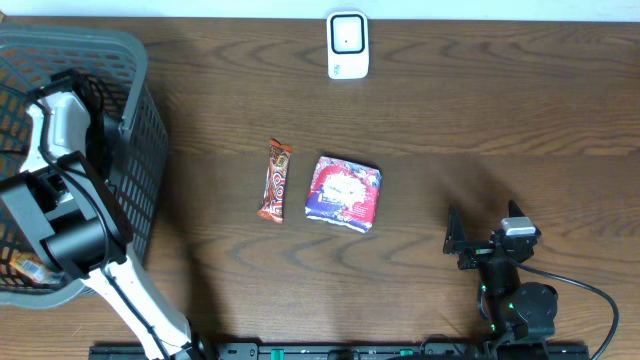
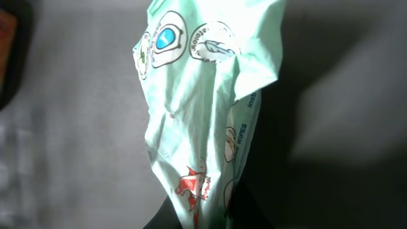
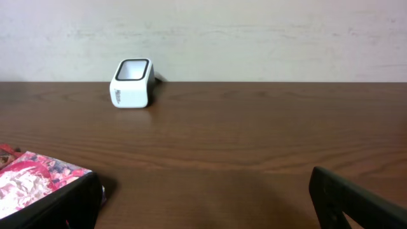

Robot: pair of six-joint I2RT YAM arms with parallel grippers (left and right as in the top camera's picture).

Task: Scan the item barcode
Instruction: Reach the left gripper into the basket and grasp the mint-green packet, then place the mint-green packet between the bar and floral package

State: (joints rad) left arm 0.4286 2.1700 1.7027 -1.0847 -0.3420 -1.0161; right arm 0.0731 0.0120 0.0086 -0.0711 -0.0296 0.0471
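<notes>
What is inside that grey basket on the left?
A mint-green wipes packet, pinched by the robot's left arm, and an orange packet in a corner. The arm covers most of the basket floor, so anything else is hidden.

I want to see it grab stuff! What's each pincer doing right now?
Left pincer: closed, holding the green wipes packet.
Right pincer: open, holding nothing.
</notes>
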